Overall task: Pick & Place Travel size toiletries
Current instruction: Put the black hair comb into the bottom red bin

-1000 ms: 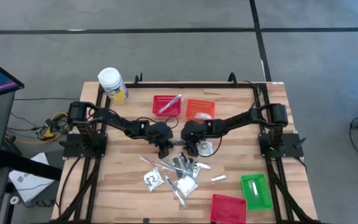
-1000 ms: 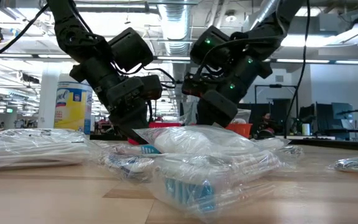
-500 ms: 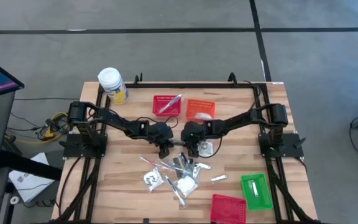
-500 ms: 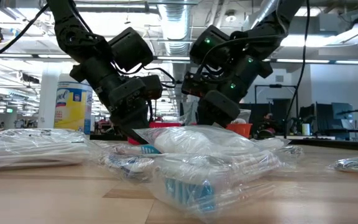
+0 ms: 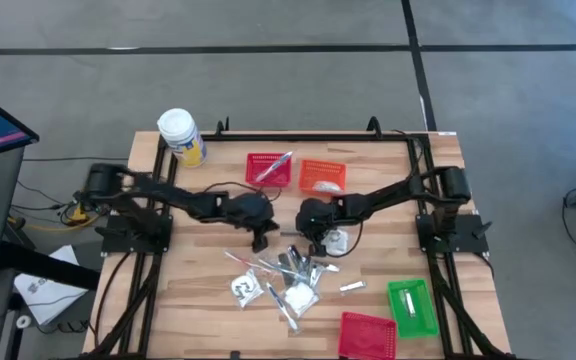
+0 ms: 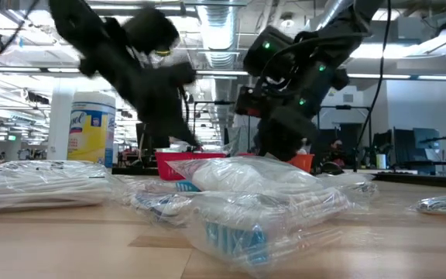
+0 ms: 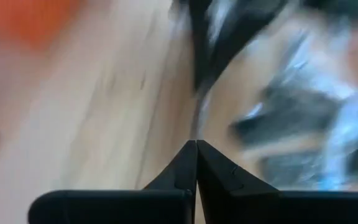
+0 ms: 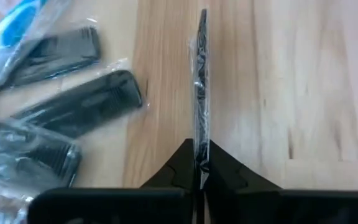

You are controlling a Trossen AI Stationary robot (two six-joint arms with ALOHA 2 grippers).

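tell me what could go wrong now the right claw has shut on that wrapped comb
1. The right claw pinches only one end of the wrapped black comb, held on edge, so it could swing or slip out when lifted.
2. Other wrapped combs lie close beside it; loose wrap might catch and drag along.
3. The left claw, shut, sits near the same pile, so the arms could bump.
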